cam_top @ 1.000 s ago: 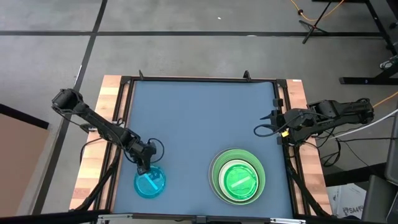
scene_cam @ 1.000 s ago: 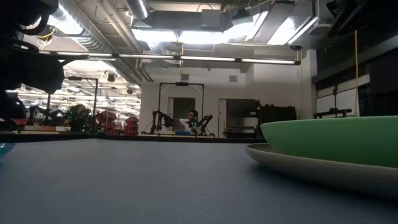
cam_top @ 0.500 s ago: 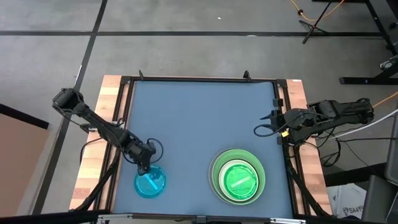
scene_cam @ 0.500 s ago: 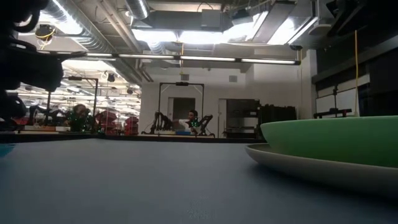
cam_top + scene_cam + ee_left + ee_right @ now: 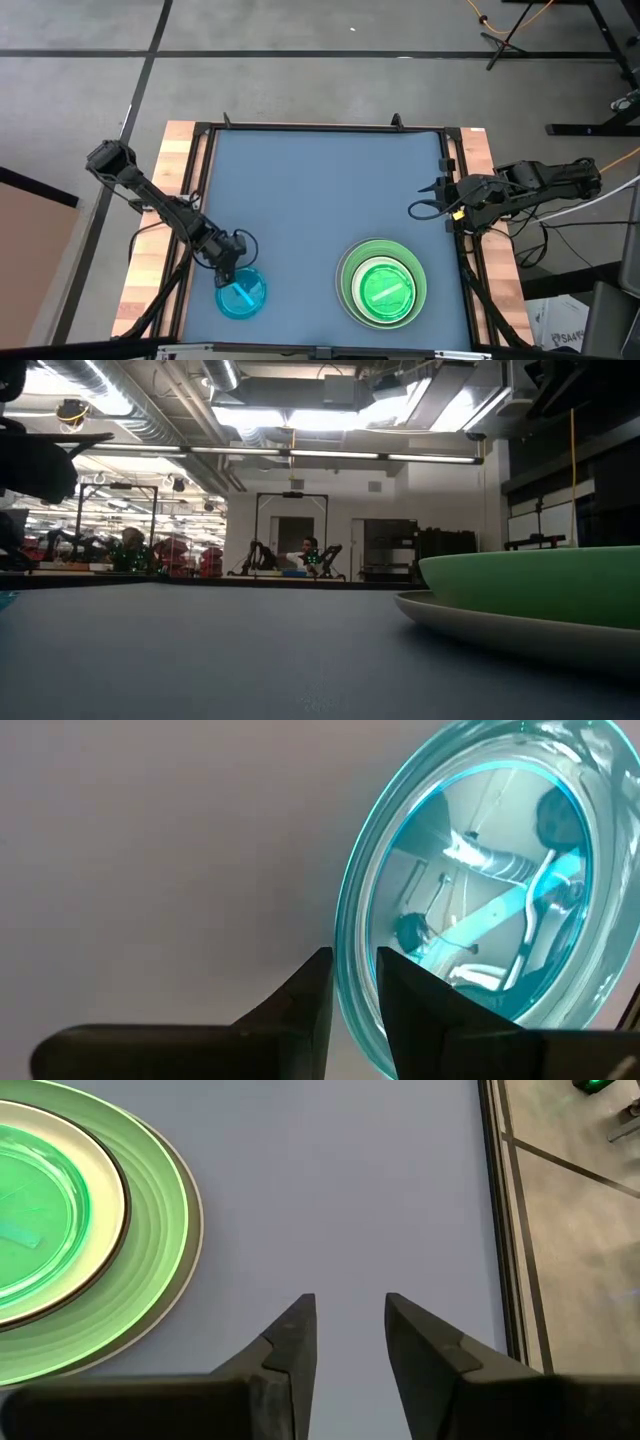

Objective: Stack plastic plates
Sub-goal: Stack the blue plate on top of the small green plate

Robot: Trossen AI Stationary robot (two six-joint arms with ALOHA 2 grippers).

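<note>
One small translucent blue plate (image 5: 241,294) lies at the lower left of the tabletop (image 5: 320,190) in the high view, apart from the rest. In the left wrist view its rim passes between the two fingers of the left pincer (image 5: 352,982), which is still part open around that plate's edge; from above, the left pincer (image 5: 228,273) sits at the blue plate's upper-left rim.

One stack (image 5: 382,284) stands at the lower right of the frame. Counting its layers from the outside in: a grey rim, one large light green plate (image 5: 165,1230), a dark rim, one white plate (image 5: 92,1195) and translucent green (image 5: 30,1195) on top; how many green ones lie there cannot be told.

The right pincer (image 5: 418,209) hangs near the tabletop's right edge, above the stack in the frame, its fingers apart and holding nothing.
</note>
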